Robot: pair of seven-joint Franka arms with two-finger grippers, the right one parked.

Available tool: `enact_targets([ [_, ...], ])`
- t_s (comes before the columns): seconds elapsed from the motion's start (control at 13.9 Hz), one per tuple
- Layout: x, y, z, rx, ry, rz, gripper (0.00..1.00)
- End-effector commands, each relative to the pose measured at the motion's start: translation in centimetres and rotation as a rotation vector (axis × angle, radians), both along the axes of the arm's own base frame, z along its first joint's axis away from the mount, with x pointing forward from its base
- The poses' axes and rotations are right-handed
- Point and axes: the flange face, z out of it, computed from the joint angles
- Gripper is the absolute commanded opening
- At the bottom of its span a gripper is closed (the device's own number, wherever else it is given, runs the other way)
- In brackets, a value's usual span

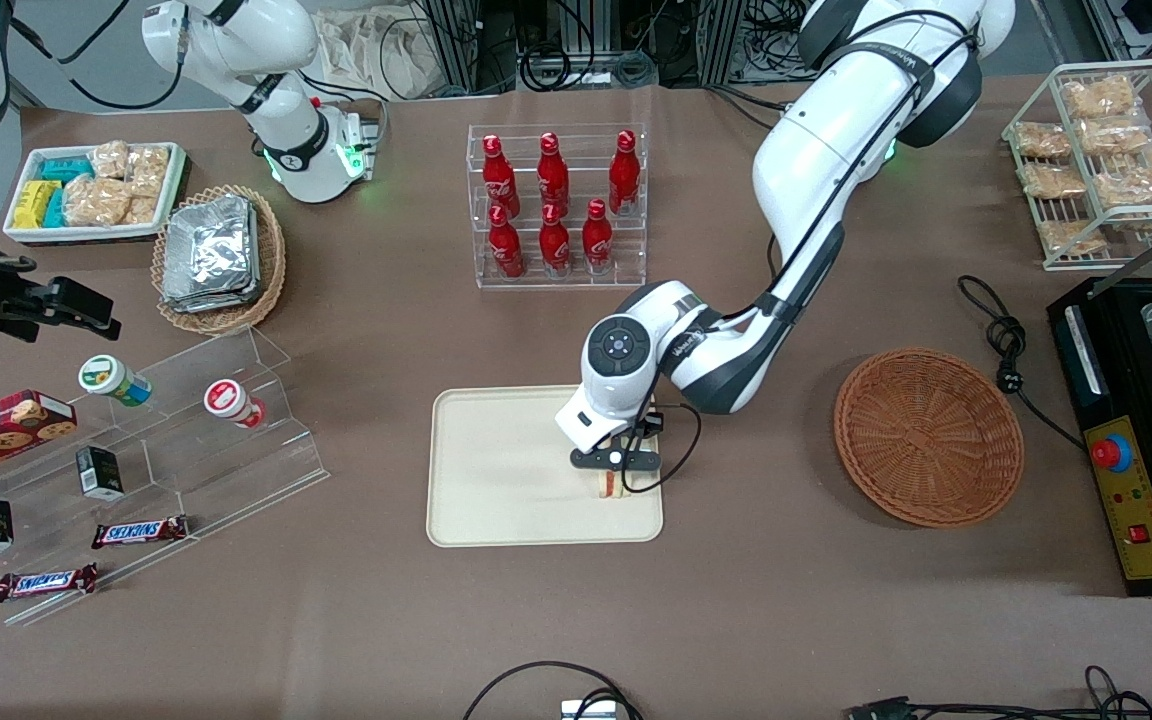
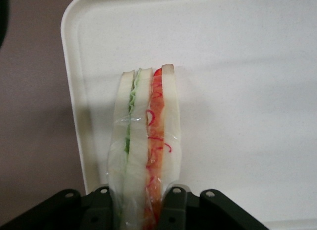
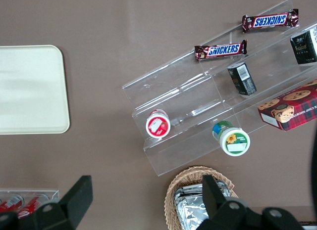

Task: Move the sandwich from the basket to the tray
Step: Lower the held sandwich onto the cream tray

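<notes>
The wrapped sandwich [image 2: 146, 136], white bread with green and orange-red layers, stands on edge between my gripper's [image 2: 138, 212] two black fingers [image 2: 174, 210], which press its sides. In the front view the gripper [image 1: 616, 472] hangs low over the cream tray [image 1: 496, 470], near the tray's edge toward the working arm's end. A bit of the sandwich [image 1: 613, 488] shows under it, close over the tray floor [image 2: 237, 91]; I cannot tell whether it touches. The reddish-brown basket [image 1: 928, 436] sits empty farther toward the working arm's end.
A clear rack of red bottles [image 1: 556, 205] stands farther from the front camera than the tray. Acrylic steps with snacks [image 1: 136, 440] and a tan basket of foil packets [image 1: 218, 258] lie toward the parked arm's end. A black machine [image 1: 1136, 430] and cable [image 1: 1006, 340] flank the basket.
</notes>
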Motion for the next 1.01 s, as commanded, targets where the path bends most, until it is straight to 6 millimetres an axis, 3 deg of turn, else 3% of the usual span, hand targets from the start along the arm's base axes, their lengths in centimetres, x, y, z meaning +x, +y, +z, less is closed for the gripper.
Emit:
enact_targets([
  [0.0,0.3,-0.9,-0.3,0.010,-0.041,0.019,0.56],
  [0.07,0.3,-1.0,-0.4,0.008,-0.041,0.062,0.88],
  [0.14,0.4,-0.9,-0.3,0.006,-0.043,0.094,1.00],
  [0.43,0.9,-0.7,2.0,-0.014,-0.065,0.143,1.00],
  [0.65,1.7,-0.1,5.9,-0.031,-0.106,0.240,1.00],
  [0.79,2.4,1.7,8.9,0.007,-0.099,0.276,1.00],
  [0.93,4.1,4.9,12.7,0.020,-0.115,0.327,1.00],
])
